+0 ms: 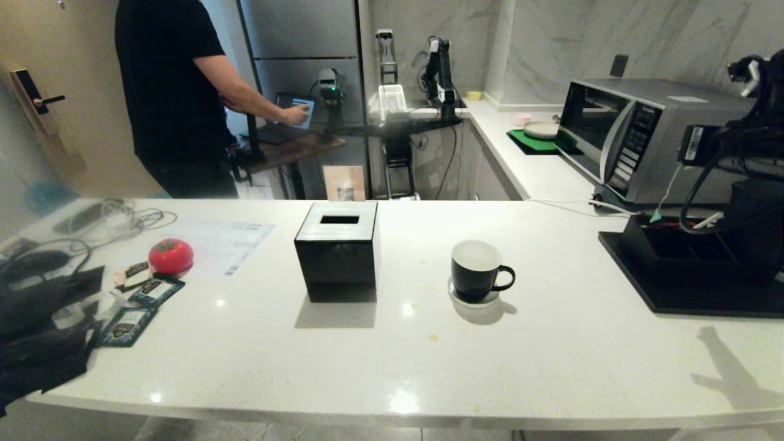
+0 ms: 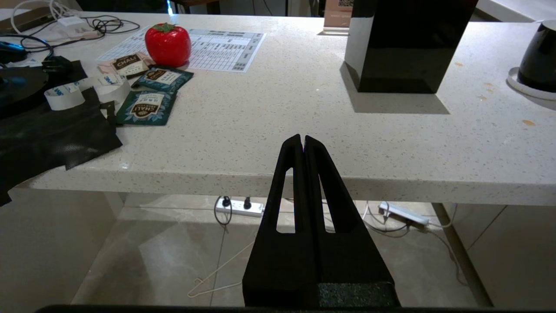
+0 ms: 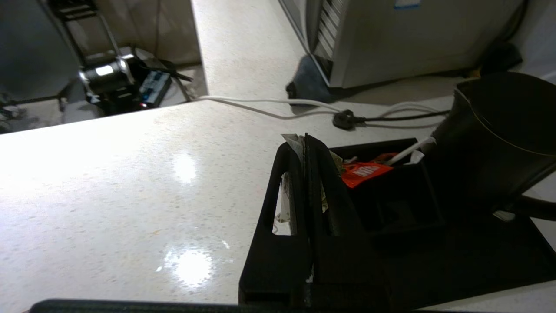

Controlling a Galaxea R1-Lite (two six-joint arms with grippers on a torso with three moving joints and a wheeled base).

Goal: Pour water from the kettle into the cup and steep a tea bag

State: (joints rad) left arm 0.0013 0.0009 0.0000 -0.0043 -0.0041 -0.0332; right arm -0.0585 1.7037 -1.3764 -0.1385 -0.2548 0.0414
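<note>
We see the right gripper (image 3: 305, 138) closed on the tea bag (image 3: 296, 145) (mostly hidden); the kettle (image 3: 499, 139) is cut off at right.

The left gripper (image 2: 303, 139) is closed, empty.

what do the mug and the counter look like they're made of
Mug: probably glazed ceramic, glossy black outside, white inside, with sheen on its wall. Counter: likely polished quartz or stone, off-white with fine speckles, mirroring the ceiling lights.
</note>
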